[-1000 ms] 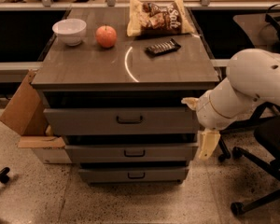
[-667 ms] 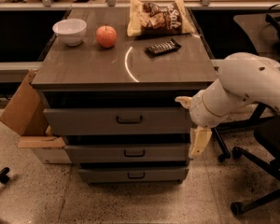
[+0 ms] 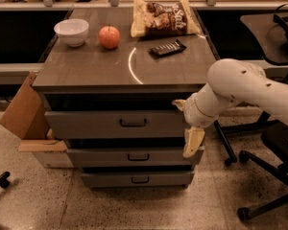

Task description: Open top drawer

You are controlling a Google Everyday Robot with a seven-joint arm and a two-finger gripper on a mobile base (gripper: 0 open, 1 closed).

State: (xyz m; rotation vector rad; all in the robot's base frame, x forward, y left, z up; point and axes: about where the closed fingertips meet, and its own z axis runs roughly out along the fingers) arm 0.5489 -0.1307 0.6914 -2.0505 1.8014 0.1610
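Note:
The top drawer (image 3: 96, 124) is the tallest of three grey drawers in a cabinet under a brown top. Its flat front carries a dark bar handle (image 3: 133, 123) at the centre, and a dark gap shows above the front. My gripper (image 3: 192, 139), cream-coloured at the end of a white arm (image 3: 240, 87), hangs in front of the drawer's right end, well right of the handle and slightly lower. It holds nothing that I can see.
On the cabinet top (image 3: 86, 68) sit a white bowl (image 3: 71, 31), an apple (image 3: 109, 36), a chip bag (image 3: 163, 17) and a dark bar (image 3: 167, 48). Two shorter drawers (image 3: 101, 157) lie below. A cardboard box (image 3: 25, 114) stands at the left, office chair legs (image 3: 264, 176) at the right.
My arm and gripper have shifted left, from beside the cabinet's right edge to in front of the top drawer's right end. The drawers have not moved.

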